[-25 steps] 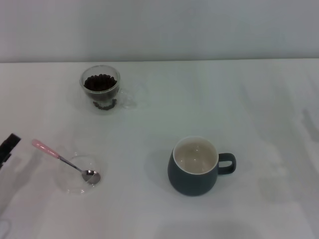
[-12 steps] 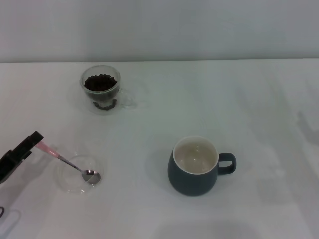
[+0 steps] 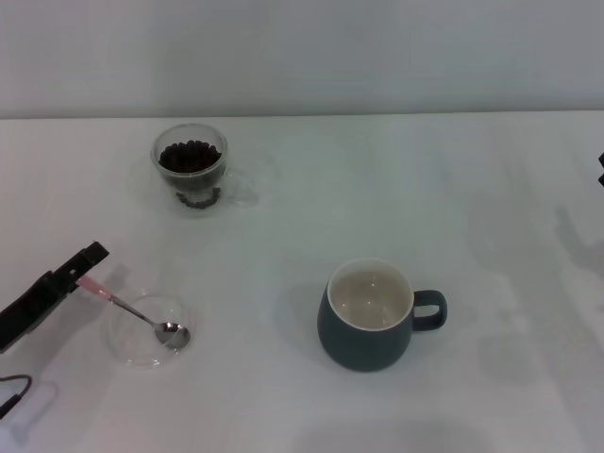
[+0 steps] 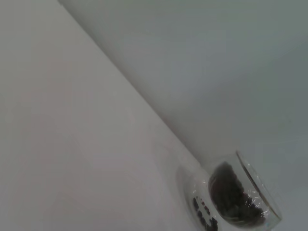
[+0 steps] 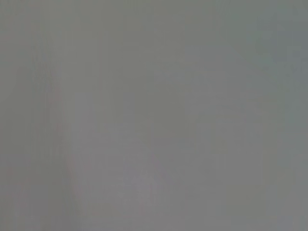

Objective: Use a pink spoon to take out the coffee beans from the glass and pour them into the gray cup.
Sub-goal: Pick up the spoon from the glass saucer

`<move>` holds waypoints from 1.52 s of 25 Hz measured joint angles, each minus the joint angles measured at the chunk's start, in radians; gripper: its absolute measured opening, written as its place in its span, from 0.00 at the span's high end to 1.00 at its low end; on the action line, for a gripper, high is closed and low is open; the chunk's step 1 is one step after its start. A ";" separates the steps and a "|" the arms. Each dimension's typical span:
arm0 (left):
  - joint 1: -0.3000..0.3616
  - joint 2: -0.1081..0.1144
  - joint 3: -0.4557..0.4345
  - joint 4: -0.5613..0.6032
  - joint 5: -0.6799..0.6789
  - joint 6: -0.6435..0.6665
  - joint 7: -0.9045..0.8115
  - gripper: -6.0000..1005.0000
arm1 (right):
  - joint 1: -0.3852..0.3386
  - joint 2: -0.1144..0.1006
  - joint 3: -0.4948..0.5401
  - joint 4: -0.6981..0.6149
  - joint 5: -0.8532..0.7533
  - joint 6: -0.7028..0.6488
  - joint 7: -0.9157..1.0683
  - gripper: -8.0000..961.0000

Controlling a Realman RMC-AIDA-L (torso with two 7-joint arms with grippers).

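The pink spoon [image 3: 138,311] lies with its metal bowl in a flat clear dish at the front left, its pink handle pointing to the left rear. My left gripper [image 3: 83,264] is at the handle's far end and covers the tip of it. The glass [image 3: 192,168] with the coffee beans [image 3: 190,156] stands at the rear left, apart from the gripper; it also shows in the left wrist view [image 4: 240,202] with the beans [image 4: 227,192] inside. The gray cup [image 3: 363,342] stands upright at the front centre, empty, handle to the right. A dark sliver of my right gripper [image 3: 601,170] shows at the right edge.
The flat clear glass dish [image 3: 125,345] lies under the spoon's bowl. A dark cable loop [image 3: 11,389] lies at the front left corner. The white table [image 3: 472,217] runs back to a pale wall. The right wrist view shows only a grey blur.
My left gripper has moved in from the left edge toward the right and rear, onto the end of the spoon's handle. A sliver of the right gripper has come in at the right edge.
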 joint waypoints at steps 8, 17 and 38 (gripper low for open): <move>-0.009 -0.005 0.000 0.001 -0.002 -0.018 0.003 0.26 | -0.007 0.000 0.001 -0.002 0.002 0.003 0.000 0.09; -0.001 -0.017 -0.007 0.025 -0.009 -0.038 0.060 0.42 | -0.006 0.000 0.001 -0.002 0.003 0.008 0.028 0.09; 0.068 -0.036 -0.036 0.116 -0.054 0.055 0.106 0.86 | 0.002 0.000 0.001 -0.002 0.003 0.021 0.028 0.09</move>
